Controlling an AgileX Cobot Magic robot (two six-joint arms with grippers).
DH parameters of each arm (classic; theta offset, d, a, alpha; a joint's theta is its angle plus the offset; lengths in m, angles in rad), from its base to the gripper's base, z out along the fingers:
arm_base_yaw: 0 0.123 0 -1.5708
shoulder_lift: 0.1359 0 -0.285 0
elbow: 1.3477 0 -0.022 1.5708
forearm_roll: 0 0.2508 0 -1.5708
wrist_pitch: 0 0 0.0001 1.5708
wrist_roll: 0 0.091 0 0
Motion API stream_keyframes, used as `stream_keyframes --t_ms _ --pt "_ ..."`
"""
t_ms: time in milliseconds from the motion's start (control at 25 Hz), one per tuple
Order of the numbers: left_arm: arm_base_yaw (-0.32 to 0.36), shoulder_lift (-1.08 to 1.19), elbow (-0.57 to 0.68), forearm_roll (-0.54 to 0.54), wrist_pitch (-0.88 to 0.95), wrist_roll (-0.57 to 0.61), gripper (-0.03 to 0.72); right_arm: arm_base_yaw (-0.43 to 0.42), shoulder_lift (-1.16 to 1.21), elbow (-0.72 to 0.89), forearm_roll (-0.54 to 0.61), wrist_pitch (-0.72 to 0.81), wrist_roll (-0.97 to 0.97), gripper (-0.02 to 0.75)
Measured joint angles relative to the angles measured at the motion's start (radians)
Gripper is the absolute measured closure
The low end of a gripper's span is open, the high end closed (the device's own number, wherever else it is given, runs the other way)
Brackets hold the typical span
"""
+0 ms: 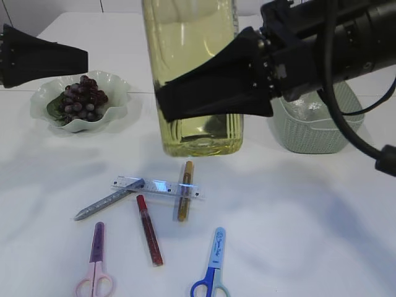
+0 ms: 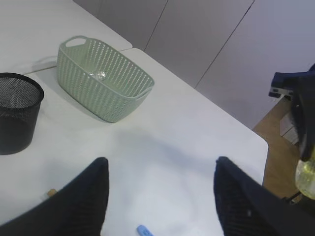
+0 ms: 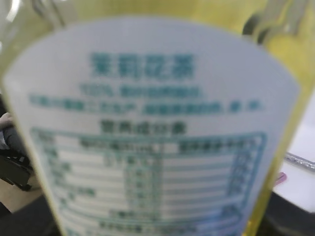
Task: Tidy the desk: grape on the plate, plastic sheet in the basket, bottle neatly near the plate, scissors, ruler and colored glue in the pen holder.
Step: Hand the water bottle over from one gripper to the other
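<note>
Nearest the exterior camera lie two pairs of scissors, pink [image 1: 94, 272] and blue [image 1: 211, 269], flat on the white surface [image 1: 297, 235] at the front edge. Just behind them sit three glue tubes, silver [image 1: 108, 200], red [image 1: 149, 229] and gold [image 1: 185, 190], with the clear ruler [image 1: 156, 187] lying across the silver and gold ones. All of these are still loose, so the pen holder [image 2: 16, 112], the black mesh cup seen from the left wrist, has yet to receive anything.

Behind them hangs the bottle [image 1: 193, 74], tall, upright and full of yellow liquid, with its base well clear of the surface. The right claw [image 1: 213, 86] pinches its body from the side; in the right wrist view the label fills the frame, so the grip sits about mid-height. Holding it there probably keeps it upright while it is being carried to its place beside the plate [image 1: 117, 111].

The grapes [image 1: 81, 99] already rest on that green scalloped plate at the left. The green basket [image 1: 312, 133] stands at the right behind the arm, and something clear lies in its bottom, likely the plastic sheet [image 2: 100, 74], though that is hard to tell.

The left claw [image 2: 160, 196] hangs spread and empty over bare surface, seemingly waiting for the stationery.
</note>
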Motion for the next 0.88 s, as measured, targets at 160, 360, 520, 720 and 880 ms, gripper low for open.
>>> stream_keyframes --t_ms 160,360,520,720,880 --pt "0.0 0.0 0.0 -0.025 0.0 0.0 0.201 -0.056 0.032 0.0 0.0 0.004 -0.007 0.223" --pt "-0.001 0.0 0.0 -0.049 0.0 0.009 0.201 -0.085 0.069 0.0 0.0 -0.007 -0.022 0.223" --pt "-0.039 0.0 0.0 -0.065 0.0 0.011 0.201 -0.085 0.096 0.0 0.006 -0.007 -0.032 0.223" --pt "-0.085 0.0 0.0 -0.069 0.002 0.011 0.201 -0.085 0.115 0.0 0.006 -0.007 -0.054 0.223" --pt "-0.09 0.0 0.0 -0.071 0.002 0.011 0.201 -0.085 0.119 0.0 0.006 -0.01 -0.069 0.223"
